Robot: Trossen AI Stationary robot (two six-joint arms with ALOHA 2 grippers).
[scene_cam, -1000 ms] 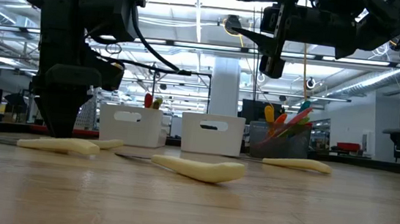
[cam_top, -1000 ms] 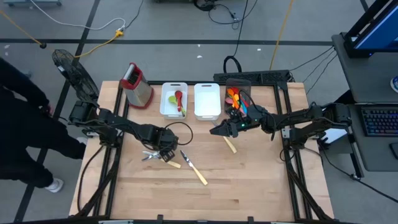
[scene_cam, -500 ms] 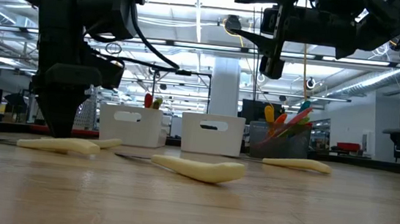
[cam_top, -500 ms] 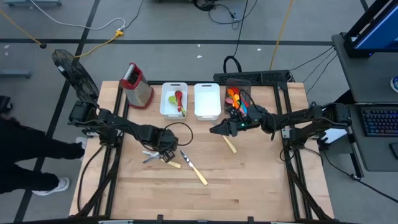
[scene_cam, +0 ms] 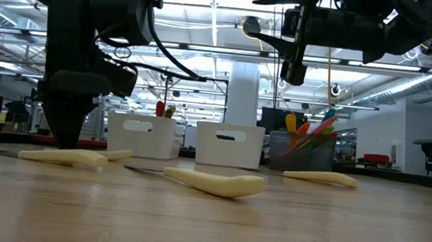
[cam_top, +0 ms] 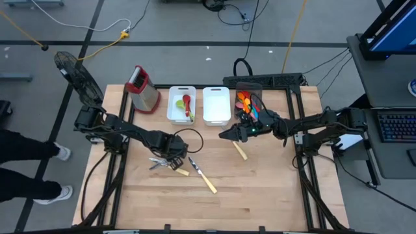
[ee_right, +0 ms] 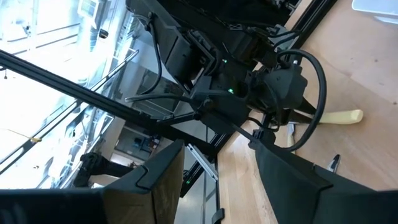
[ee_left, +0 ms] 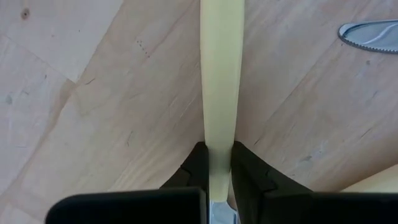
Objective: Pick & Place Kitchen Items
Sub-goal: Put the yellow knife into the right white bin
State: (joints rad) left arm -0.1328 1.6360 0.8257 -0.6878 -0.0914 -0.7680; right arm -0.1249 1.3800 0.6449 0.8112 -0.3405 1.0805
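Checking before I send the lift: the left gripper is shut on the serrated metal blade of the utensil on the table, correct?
Not the blade. The left wrist view shows the left gripper shut on the pale yellow handle of the utensil on the table; a serrated blade tip lies apart, off to the side.

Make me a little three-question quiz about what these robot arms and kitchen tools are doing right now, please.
1. True or false: the left gripper is closed on a yellow-handled utensil lying on the table.
2. Which white bin holds a red and a green utensil? A) the left white bin, nearer the grater; B) the right white bin.
3. Fill in: the right gripper hangs above the table with its fingers ____ and empty.

Key: 1 true; 2 A; 3 open.
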